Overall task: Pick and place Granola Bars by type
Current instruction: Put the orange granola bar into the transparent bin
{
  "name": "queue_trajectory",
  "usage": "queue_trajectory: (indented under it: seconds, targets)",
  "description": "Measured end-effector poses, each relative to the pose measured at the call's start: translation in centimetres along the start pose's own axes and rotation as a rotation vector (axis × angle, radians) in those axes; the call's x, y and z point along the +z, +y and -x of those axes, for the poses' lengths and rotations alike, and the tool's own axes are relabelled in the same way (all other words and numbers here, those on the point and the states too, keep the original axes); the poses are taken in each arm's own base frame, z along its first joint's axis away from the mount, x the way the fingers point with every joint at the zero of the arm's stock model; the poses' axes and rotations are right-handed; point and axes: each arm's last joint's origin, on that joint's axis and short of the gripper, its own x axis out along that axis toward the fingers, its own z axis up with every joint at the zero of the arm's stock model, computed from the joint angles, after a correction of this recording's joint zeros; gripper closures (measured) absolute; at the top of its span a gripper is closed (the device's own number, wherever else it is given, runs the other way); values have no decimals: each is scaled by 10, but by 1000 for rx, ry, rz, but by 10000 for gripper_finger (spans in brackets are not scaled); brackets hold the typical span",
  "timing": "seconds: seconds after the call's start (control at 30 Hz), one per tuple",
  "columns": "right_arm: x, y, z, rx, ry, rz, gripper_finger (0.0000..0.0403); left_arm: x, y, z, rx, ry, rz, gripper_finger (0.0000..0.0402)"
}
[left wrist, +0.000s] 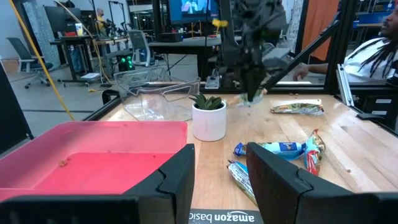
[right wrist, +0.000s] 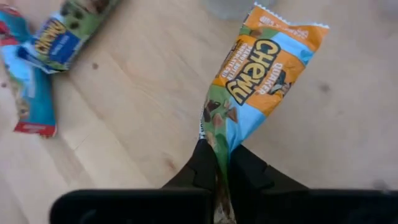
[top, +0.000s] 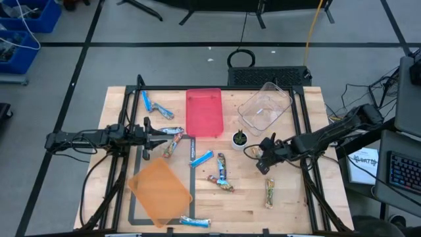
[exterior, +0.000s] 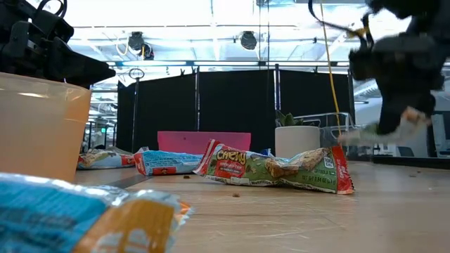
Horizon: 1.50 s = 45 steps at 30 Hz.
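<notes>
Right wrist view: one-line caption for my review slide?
Right hand shut on one end of an orange-and-blue Chewy granola bar, above the wooden table; two more bars lie nearby.

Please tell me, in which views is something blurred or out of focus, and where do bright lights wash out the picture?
Low view: the nearest blue bar is out of focus, the right gripper is smeared, and ceiling lights glare white. Left wrist view: the right gripper is blurred. Right wrist view: the pinched Chewy bar is sharp. High view: even light, no glare.
</notes>
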Motion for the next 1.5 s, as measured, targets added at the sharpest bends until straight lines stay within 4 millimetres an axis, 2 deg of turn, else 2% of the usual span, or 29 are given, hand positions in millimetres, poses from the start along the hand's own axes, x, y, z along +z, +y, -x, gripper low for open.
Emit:
queue_trajectory:
  seconds: [0.13,0.33,0.67,1.0,1.17,1.5]
  targets:
    - [11,1,30,-20,-49,54,396,0,0,0,0,0,0,254]
    - [30,-7,63,-64,-83,117,397,0,0,0,0,0,0,254]
    - [65,-23,98,-127,-149,209,397,0,0,0,0,0,0,254]
    - [100,-63,103,-287,-187,215,397,0,0,0,0,0,0,254]
    - [115,-79,105,-300,-225,215,397,0,0,0,0,0,0,254]
    - [142,-111,90,-411,-176,264,397,0,0,0,0,0,0,254]
